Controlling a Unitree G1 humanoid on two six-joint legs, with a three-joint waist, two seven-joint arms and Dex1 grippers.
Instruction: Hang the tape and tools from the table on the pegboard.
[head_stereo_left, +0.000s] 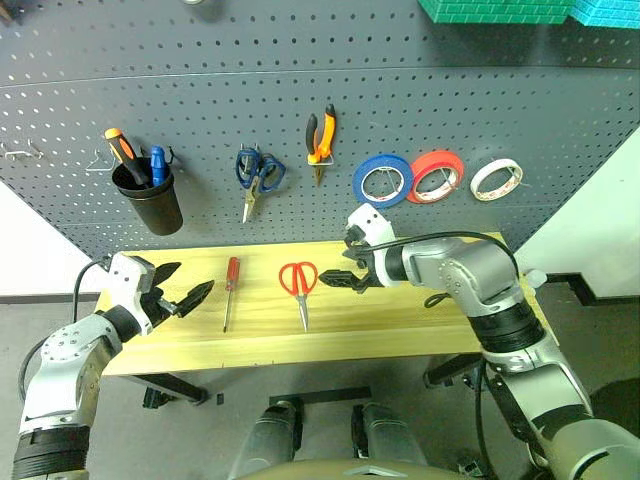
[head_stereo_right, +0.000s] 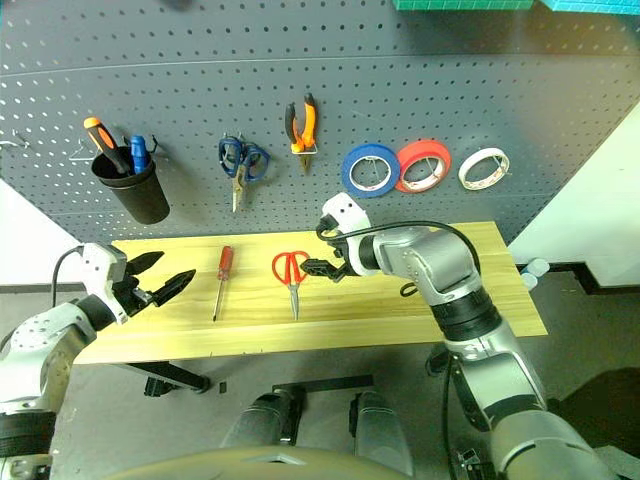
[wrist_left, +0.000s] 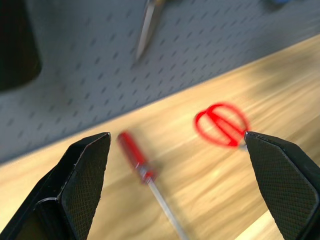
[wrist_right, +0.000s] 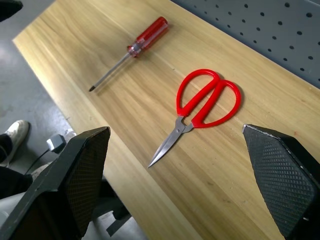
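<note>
Two tools, the red-handled scissors (head_stereo_left: 299, 285) and screwdriver (head_stereo_left: 230, 290), lay flat on the table (head_stereo_left: 400, 325), both grippers wide and empty, the right gripper (head_stereo_left: 345, 270) near; flat handles risked slipping from a shallow pinch.

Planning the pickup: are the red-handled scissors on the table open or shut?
Shut: the red-handled scissors lie flat on the table, blades together in one point, handle loops touching.

Pale wood table (head_stereo_left: 400, 325) has just two things lying on it: a red-handled screwdriver (head_stereo_left: 230, 291) and red-handled scissors (head_stereo_left: 299, 286) beside it, apart.
</note>
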